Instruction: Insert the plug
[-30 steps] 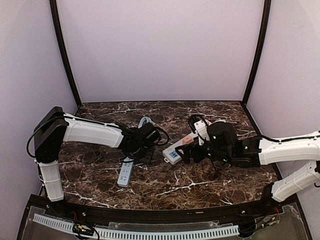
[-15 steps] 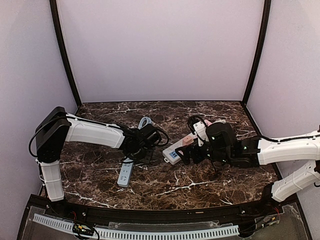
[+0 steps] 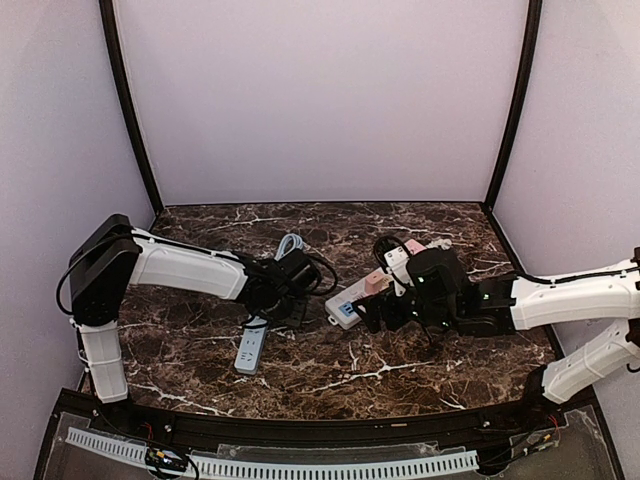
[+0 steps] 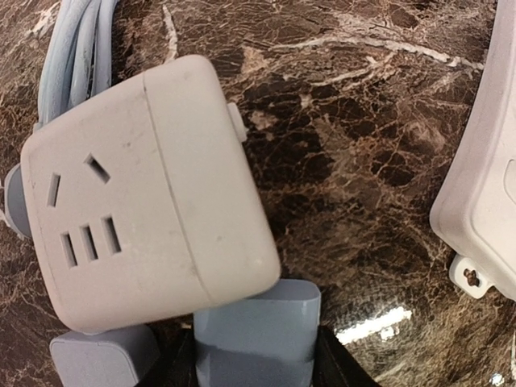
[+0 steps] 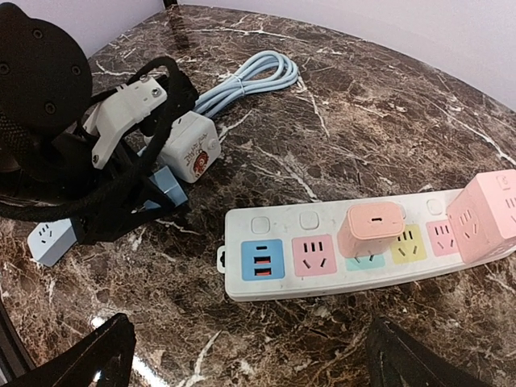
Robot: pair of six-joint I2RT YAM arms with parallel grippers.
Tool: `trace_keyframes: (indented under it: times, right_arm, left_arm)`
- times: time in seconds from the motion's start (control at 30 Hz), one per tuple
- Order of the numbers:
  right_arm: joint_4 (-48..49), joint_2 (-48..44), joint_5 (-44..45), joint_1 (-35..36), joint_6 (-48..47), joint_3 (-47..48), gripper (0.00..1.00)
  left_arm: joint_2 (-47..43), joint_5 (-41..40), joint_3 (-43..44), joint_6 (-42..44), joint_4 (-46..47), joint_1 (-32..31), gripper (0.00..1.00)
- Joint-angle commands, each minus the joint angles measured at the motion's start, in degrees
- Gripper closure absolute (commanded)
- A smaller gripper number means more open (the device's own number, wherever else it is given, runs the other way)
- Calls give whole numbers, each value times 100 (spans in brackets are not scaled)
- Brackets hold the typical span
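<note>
Right fingers (image 5: 81,359) spread wide, left fingers (image 4: 254,334) unclear, above dark veined marble table (image 3: 400,225) between lilac walls (image 3: 320,100).

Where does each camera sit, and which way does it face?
Top external: above and behind the bases, looking down over the table; left arm and right arm show.
Left wrist: on the left arm, looking down at the white cube socket; its black fingers at the bottom edge.
Right wrist: low, looking across the power strip toward the left gripper; its black fingers at the bottom corners.
Shared: both wrist views show the cube socket and strip end.
</note>
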Motion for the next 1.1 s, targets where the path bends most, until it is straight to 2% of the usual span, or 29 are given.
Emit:
trace_keyframes:
  times: [0.0,0.17,0.33,0.43,0.57,0.8,1.07]
  right_arm:
    - [-28,66,120,-29,62,147,2]
    - [-167,55,143,-24,97,157,1]
    - [-205,64,150,-25,121,170,1]
    - [-227,75,154,-24,121,190,1]
    - [-256,92,207,-26,134,200,1]
    - [-266,167,260,-84,194,233,1]
    - [-259,145,-174,-219,135,419,1]
  left_arm:
    - [-63,211,-308,-3,0,4,53]
    - [-195,241,-573,-13,198,7,47]
    - [-319,199,-821,-41,518,4,47]
    - [-328,234,-925,-41,669,8,52]
    - [-388,183,-1059,-5,873,-1,65]
    - [-924,129,-1599,304,1645,-29,82]
    - [-1524,83,-2288,1253,3193,-118,88]
